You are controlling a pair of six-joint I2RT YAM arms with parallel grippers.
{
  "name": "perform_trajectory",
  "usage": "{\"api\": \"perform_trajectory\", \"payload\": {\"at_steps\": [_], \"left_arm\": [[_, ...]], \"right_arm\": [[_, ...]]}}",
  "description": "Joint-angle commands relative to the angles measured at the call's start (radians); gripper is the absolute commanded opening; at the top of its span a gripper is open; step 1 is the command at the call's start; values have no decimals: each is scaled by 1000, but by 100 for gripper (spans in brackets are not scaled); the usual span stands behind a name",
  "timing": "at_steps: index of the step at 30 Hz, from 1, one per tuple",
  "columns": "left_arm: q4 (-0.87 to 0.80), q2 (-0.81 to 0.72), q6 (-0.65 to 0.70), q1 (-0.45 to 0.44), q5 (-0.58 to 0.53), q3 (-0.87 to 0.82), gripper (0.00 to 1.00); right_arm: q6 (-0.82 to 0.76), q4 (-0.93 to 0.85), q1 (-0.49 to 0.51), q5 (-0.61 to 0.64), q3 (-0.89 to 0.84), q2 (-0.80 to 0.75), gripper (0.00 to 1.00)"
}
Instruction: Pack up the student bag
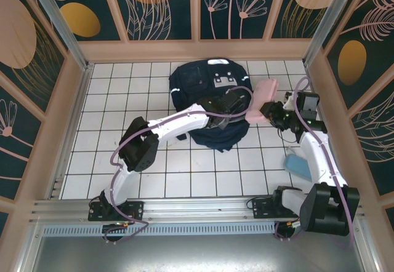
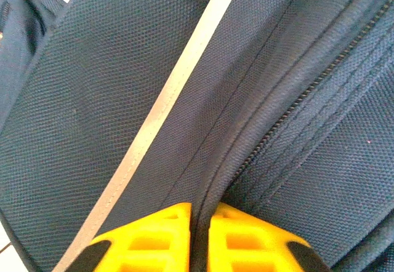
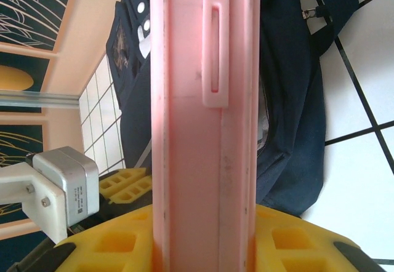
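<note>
The student bag (image 1: 192, 82) lay flat on the tiled table (image 1: 123, 167), far of centre, its long axis running near to far and its patched top (image 1: 225, 81) pointing to the far wall. The left gripper (image 2: 200, 213) was clenched on a thin fold of the bag's fabric just beside the zipper (image 2: 277, 130). That small a bite would probably slip free under a pull, or the light bag might slide along instead of opening. The right gripper (image 3: 203, 241) grasped a long pink case (image 3: 197, 130) by one end, at the bag's right edge. Held so, the case could pivot in the jaws or snag on the bag's rim if the mouth did not gape wide enough.
</note>
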Motion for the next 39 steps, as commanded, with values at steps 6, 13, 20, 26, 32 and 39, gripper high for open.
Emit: {"api": "perform_trajectory", "payload": {"at_steps": [6, 13, 20, 26, 32, 39], "left_arm": [[42, -86, -35, 19, -195, 21, 0], [86, -177, -70, 19, -270, 15, 0], [213, -270, -68, 18, -233, -41, 0], [247, -302, -71, 18, -209, -65, 0], [305, -375, -90, 19, -163, -120, 0], [346, -451, -127, 18, -112, -189, 0]], "right_arm": [[-44, -96, -5, 66, 36, -65, 27], [-78, -136, 8, 16, 3, -104, 26], [5, -25, 142, -97, -67, -88, 26], [149, 205, 322, -145, -111, -5, 26], [214, 326, 428, -128, -38, 151, 26], [237, 421, 470, -107, 92, 361, 26]]}}
